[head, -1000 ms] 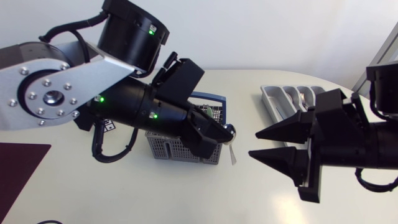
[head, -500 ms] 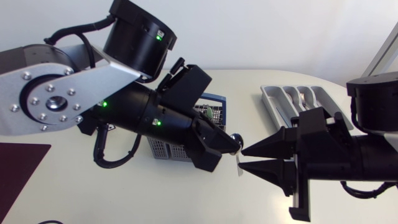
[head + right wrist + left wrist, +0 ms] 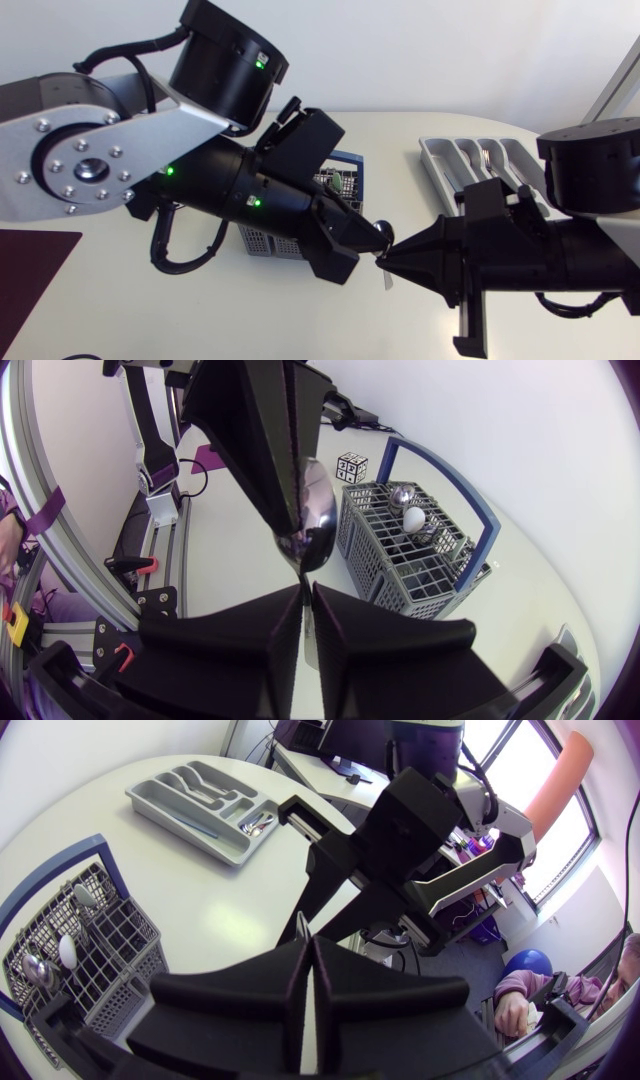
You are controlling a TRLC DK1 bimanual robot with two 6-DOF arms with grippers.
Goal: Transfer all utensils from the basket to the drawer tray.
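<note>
Both the left jaws and the right jaws look clamped on the spoon (image 3: 308, 525), up over the counter (image 3: 200, 320). The left jaws should let go slowly, once the right jaws hold firm. Behind sits the basket (image 3: 400, 575), then the drawer tray (image 3: 432, 165).

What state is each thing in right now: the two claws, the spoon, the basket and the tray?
Left gripper: shut on the spoon.
Right gripper: shut on the spoon's handle.
Spoon: off the table, held by both grippers at once.
Basket: upright on the table, holds utensils.
Tray: flat on the table, some cutlery in it.
</note>
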